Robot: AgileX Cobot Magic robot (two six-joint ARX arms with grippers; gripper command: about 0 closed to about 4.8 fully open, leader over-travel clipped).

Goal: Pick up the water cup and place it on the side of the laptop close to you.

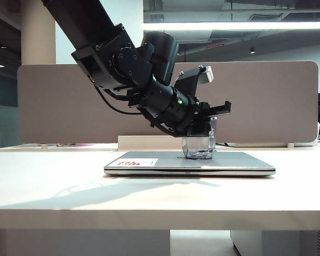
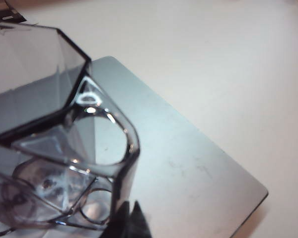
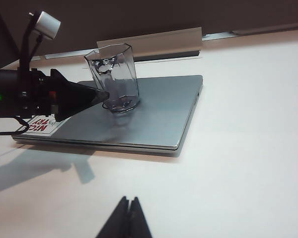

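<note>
Left claw [image 1: 205,130] at cup [image 1: 198,145], upright on laptop [image 1: 240,162] lid; lift straight, clear near edge. Right claw [image 3: 128,218] pressed together, parked

Clear faceted water cup [image 3: 115,79], upright, atop closed silver laptop [image 3: 154,119] (stickered lid).

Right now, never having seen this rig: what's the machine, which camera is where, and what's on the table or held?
It is a robot with two arms, each ending in a two-finger gripper. One picture comes from a camera off the arms facing the table; the other two come from cameras on each wrist. A closed silver laptop lies on the table with a clear faceted water cup on its lid. The left gripper is at the cup, which stands upright; whether it truly grips is unclear. The right gripper is shut, empty, hanging over bare table nearer the camera.
</note>
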